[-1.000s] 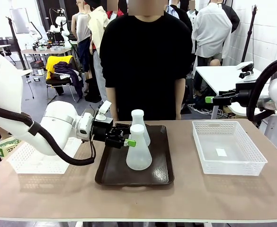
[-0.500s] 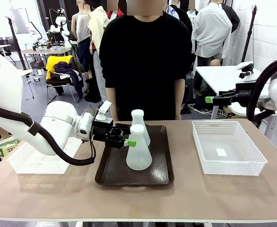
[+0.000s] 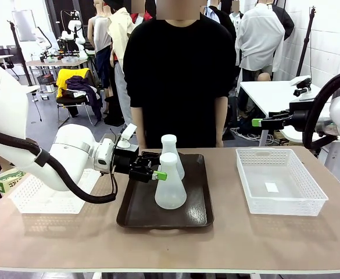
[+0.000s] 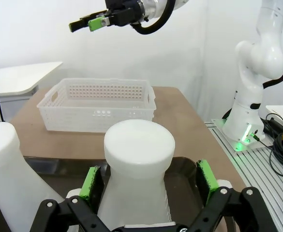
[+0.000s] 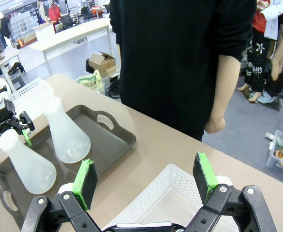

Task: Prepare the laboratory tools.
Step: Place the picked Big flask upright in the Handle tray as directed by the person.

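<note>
On the tan counter, the left end effector (image 3: 158, 172), spread wide, straddles the near translucent frosted-white conical flask's (image 3: 170, 185) upright neck.

Left gripper (image 3: 158, 172) low, jaws wide — right gripper (image 3: 256, 122) raised, open.

Two alike frosted-white conical flasks were set upright on a dark brown tray (image 3: 200, 216). The nearer flask (image 3: 170, 187) stood toward the tray's middle, its narrow neck flanked by green gripper pads. The farther flask (image 3: 171, 152) was placed just behind it, near the tray's far rim.
</note>
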`<act>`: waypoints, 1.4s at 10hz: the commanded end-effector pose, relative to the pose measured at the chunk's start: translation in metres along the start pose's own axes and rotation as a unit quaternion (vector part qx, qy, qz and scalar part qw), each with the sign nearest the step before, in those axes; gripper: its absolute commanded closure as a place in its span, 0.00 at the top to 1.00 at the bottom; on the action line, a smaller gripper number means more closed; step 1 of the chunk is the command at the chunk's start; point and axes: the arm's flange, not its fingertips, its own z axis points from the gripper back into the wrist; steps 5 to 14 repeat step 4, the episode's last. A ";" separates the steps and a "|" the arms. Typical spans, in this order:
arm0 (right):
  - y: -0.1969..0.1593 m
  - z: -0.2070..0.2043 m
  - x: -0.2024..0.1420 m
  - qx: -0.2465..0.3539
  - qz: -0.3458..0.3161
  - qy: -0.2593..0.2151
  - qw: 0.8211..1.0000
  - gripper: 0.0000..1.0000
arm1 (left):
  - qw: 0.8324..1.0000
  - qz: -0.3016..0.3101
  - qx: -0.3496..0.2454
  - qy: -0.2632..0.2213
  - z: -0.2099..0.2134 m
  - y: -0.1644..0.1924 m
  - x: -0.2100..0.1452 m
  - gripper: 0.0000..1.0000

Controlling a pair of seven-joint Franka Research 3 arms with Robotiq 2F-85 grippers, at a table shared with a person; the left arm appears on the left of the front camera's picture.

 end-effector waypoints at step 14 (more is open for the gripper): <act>0.000 0.000 0.000 0.003 -0.003 0.006 1.000 1.00 | 1.000 0.000 -0.002 -0.002 0.000 0.000 0.000 1.00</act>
